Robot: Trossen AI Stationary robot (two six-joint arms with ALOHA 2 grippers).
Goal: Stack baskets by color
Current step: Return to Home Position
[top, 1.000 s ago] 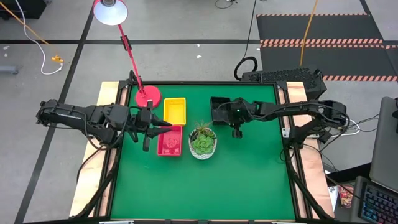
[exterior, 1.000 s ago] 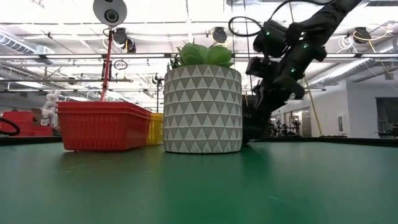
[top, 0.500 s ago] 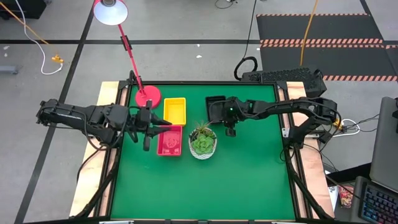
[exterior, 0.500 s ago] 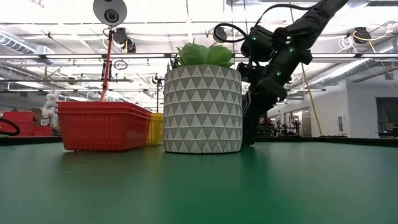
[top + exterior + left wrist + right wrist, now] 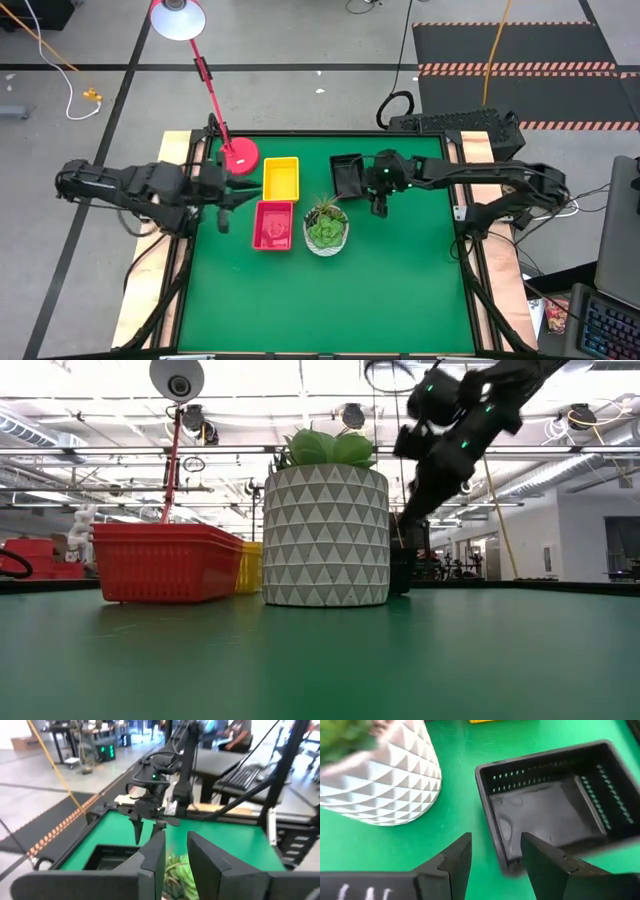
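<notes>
A black basket (image 5: 349, 175) rests flat on the green table at the far middle; its inside (image 5: 555, 810) shows in the right part of the right wrist view. My right gripper (image 5: 378, 207) hangs open above the table just right of it, touching nothing (image 5: 495, 852). A yellow basket (image 5: 281, 178) sits at the far left, and a red basket (image 5: 272, 224) lies just in front of it. My left gripper (image 5: 250, 190) hovers left of these two, pointing right, its fingers (image 5: 152, 855) a little apart with nothing between them.
A potted succulent in a white patterned pot (image 5: 326, 228) stands mid-table between the red basket and the black one. A red lamp base (image 5: 238, 153) sits at the far left corner, its arm reaching back off the table. The near half of the green table (image 5: 330, 300) holds nothing.
My right gripper has risen away from the black basket, which slid a little toward the table's left edge and now rests on the table by itself. My left gripper has drawn back from above the red basket toward the table's left edge.
</notes>
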